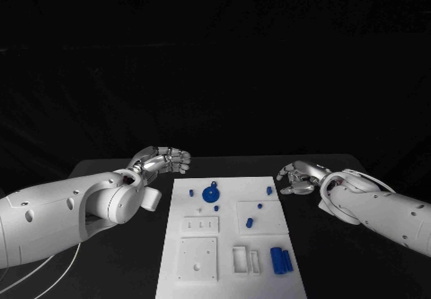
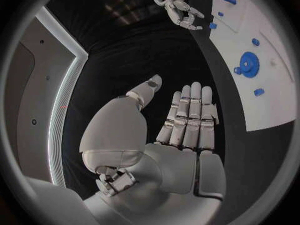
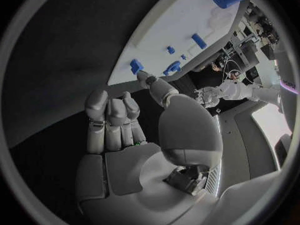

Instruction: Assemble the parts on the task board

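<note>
Black table (image 1: 108, 171) carries the white rectangular task board (image 1: 229, 274) with small blue plastic parts (image 1: 280, 260) lying on it untouched, while the left hand (image 1: 166, 159) and right hand (image 1: 298, 177) hover flanking its far end, fingers close together, holding nothing, seemingly poised to begin.

You're looking at a robotics lab: a black table (image 1: 108, 171) draped round with black cloth, a white task board (image 1: 229, 249) at its centre, and cluttered equipment benches (image 3: 253, 25) beyond.
</note>
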`<state>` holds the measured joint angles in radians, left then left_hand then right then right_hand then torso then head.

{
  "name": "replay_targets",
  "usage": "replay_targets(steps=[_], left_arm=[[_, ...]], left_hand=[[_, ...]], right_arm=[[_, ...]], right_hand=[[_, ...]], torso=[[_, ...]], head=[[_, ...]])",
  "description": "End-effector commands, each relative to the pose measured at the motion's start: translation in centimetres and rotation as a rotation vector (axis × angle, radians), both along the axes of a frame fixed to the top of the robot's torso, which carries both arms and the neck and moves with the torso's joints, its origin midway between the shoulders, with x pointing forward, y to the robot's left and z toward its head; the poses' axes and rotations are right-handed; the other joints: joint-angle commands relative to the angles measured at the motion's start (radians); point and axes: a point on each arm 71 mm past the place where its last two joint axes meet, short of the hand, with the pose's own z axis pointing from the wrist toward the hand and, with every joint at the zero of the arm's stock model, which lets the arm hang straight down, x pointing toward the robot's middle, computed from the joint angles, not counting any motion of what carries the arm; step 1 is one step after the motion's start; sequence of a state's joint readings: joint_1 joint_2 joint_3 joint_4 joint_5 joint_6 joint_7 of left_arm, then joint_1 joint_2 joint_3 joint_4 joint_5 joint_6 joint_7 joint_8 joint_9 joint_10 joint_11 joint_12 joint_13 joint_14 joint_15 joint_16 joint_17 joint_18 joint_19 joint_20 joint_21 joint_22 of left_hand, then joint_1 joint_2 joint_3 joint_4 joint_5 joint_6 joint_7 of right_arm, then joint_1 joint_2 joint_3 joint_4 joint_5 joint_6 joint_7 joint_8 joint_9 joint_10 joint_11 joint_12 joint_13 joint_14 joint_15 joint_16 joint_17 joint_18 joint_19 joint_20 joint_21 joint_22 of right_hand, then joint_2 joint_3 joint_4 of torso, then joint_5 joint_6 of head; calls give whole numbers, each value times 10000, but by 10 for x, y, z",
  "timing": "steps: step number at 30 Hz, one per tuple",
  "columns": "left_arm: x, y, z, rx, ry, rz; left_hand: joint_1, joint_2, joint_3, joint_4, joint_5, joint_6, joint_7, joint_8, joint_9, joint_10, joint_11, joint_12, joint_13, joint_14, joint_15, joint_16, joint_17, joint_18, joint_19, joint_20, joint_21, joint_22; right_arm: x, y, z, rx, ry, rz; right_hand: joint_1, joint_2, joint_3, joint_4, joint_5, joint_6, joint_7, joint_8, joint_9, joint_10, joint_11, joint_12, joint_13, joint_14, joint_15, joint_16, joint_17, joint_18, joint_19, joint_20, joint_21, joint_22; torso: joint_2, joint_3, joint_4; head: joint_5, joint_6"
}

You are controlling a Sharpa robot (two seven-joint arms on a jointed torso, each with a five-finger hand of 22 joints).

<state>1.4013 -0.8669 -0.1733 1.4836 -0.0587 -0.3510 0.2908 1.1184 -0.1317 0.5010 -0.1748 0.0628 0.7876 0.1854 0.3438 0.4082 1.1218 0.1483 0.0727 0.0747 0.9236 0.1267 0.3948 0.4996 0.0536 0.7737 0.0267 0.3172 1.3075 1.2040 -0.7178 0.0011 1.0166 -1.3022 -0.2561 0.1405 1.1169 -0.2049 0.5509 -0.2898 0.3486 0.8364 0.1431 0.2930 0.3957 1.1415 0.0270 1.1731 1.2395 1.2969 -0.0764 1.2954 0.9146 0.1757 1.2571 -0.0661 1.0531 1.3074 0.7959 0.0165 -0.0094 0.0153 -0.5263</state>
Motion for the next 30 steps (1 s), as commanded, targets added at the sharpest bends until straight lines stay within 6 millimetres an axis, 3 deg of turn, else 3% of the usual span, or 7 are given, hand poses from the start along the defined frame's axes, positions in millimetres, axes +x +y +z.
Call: replay_targets(steps=[1,11,16,30], left_arm=[[0,-3,2,-90,-123,-196],[1,-2,1,-76,-109,-175],[1,-2,1,-22,-137,-185],[1,-3,1,-23,-122,-204]], left_hand=[[-3,-21,19,-30,23,40,6,-54,-12,59,42,-34,-11,60,24,-44,14,158,-54,15,50,225],[-3,-17,21,-38,23,37,8,-56,-13,55,45,-37,-12,59,26,-49,19,156,-56,17,52,225],[-1,-14,23,-41,23,36,8,-57,-14,53,46,-37,-13,58,27,-51,20,156,-57,18,52,225],[-3,-13,25,-49,22,33,11,-60,-15,50,48,-39,-14,57,29,-57,26,154,-60,20,54,224]], right_arm=[[0,4,-8,665,668,137],[2,11,-21,895,726,-79],[3,15,-28,879,712,-165],[4,20,-35,889,664,-322]], right_hand=[[63,48,-102,11,41,-84,-7,-46,-14,-62,25,-32,-7,-35,-32,-40,15,861,-43,38,24,169],[-211,282,-312,60,-21,-114,-4,-47,-13,-43,28,18,24,-24,-32,-49,47,861,-43,57,35,164],[-632,444,-458,214,-936,-120,18,-46,-15,-68,47,10,5,-9,-14,-62,75,861,-23,38,23,144],[-603,560,-169,286,-1550,-87,26,-40,-27,-56,54,25,-5,3,-8,-88,114,861,-8,0,-5,131]], torso=[[3,-11,11],[8,-24,53],[4,-31,47],[-6,-15,17]], head=[[-19,-14],[28,-70],[66,-78],[120,-146]])
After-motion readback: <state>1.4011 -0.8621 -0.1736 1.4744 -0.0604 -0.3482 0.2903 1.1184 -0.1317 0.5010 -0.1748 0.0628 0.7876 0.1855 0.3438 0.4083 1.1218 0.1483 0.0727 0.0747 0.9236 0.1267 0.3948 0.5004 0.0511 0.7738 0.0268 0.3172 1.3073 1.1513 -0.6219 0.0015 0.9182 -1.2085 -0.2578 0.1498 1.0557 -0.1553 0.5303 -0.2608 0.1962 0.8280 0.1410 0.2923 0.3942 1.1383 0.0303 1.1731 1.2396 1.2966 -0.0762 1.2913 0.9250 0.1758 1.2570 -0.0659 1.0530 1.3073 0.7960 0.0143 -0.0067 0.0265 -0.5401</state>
